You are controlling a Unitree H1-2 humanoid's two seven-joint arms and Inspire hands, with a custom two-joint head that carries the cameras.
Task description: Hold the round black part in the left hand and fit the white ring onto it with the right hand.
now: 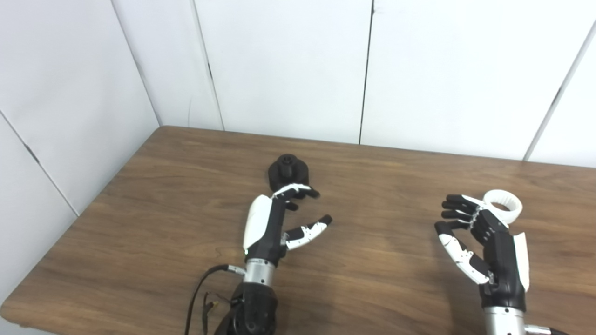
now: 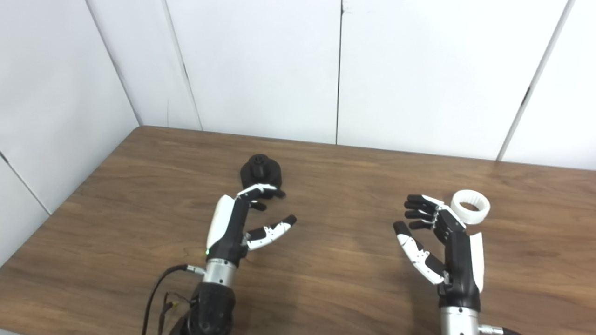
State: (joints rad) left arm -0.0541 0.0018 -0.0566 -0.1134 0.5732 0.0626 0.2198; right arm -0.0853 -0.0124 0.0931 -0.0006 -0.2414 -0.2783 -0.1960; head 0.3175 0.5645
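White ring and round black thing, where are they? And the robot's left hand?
white ring (image 2: 470, 206), right eye view, its rim
round black part (image 1: 289, 171), left eye view, its top
left hand (image 1: 274, 222), left eye view, its palm

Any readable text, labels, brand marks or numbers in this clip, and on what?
None can be read. The round black part, the white ring, the left hand, the right hand, the table and the wall panels show no lettering at this resolution.

Matt black part (image 1: 289, 173), white plastic-looking ring (image 1: 503, 205), wood-grain table (image 1: 153, 218).
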